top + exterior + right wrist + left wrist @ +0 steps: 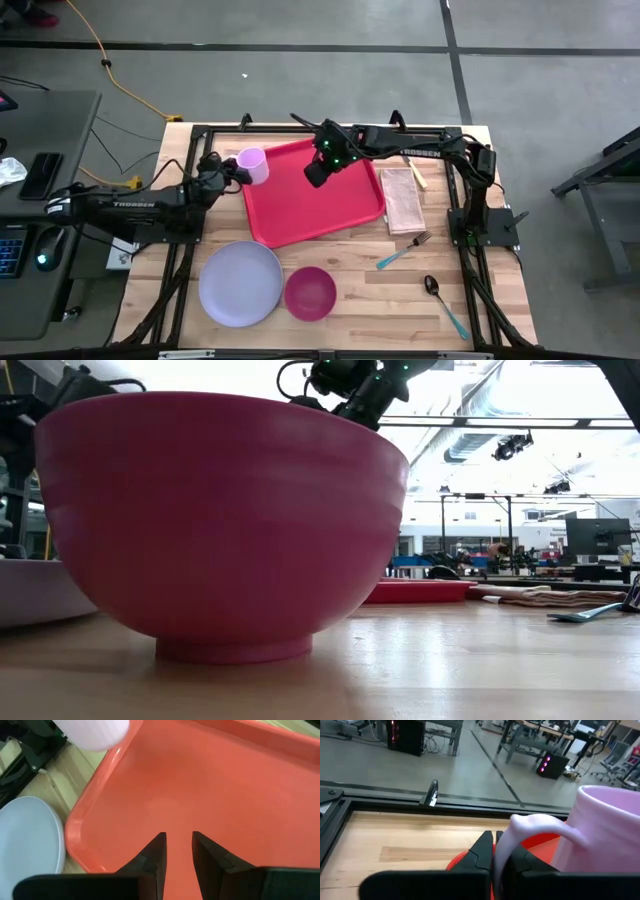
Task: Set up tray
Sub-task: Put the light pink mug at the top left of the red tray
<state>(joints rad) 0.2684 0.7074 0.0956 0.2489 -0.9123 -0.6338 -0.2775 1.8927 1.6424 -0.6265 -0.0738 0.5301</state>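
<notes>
While our left gripper (496,851) pinches the handle of the lavender plastic mug (252,165) at the far left corner of the flat red plastic tray (330,215), we should lower it level inside the rim. Our right gripper (177,851) hovers over the tray's middle, fingers slightly parted, holding nothing. Mug, tray and magenta bowl (310,293) look empty.

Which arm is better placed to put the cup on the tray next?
Left. The left gripper is shut on the lavender cup by its handle, at the tray's corner. The right gripper hovers open above the tray, holding nothing.
</notes>
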